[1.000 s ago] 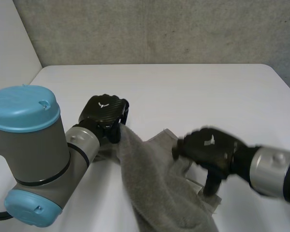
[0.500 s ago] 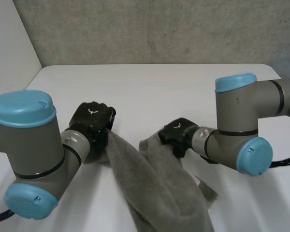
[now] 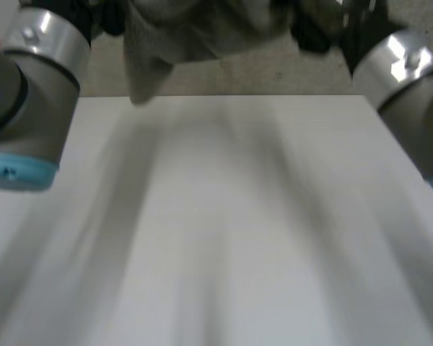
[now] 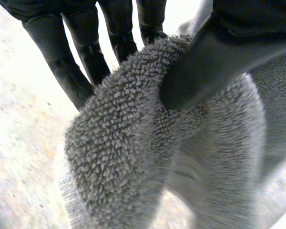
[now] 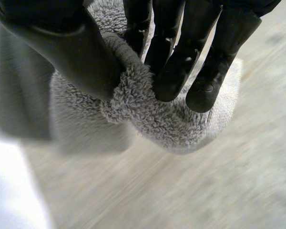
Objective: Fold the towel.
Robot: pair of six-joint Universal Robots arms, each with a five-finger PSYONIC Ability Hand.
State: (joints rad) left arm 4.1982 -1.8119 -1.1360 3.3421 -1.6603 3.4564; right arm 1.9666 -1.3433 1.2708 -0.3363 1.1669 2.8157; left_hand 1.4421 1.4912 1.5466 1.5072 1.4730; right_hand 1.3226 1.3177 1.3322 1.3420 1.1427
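Two hands, one towel, one worktop: your stock at this step.

Item 1, towel (image 3: 177, 36). Grey terry, wholly off the worktop (image 3: 216, 231). It hangs bunched in the air above the far edge, between the two arms. A loose tail droops on the side of the far-left corner.

Item 2, left hand (image 4: 86, 62). Its thumb is set against its fingers, with a thick roll of towel pinched between them. The cloth spills over and below the grip.

Item 3, right hand (image 5: 176, 67). Same hold: the thumb is on one face of a folded lip of towel and the fingertips bear on the other, so the cloth is nipped tight.

Step in hand, as you may judge it: the towel is gathered and held aloft, and no fold is laid yet. The cloth is crumpled rather than stretched. The hands may be on two corners of one edge, but the bunching hides this and you cannot tell.

Next move calls for:
- drawing your hands apart until the held edge runs taut;
- keeping both pinches firm, since the hanging weight pulls on them;
- lowering toward the middle of the worktop so that the free end lands first and lies flat;
- only then carrying the held edge over to make the fold.
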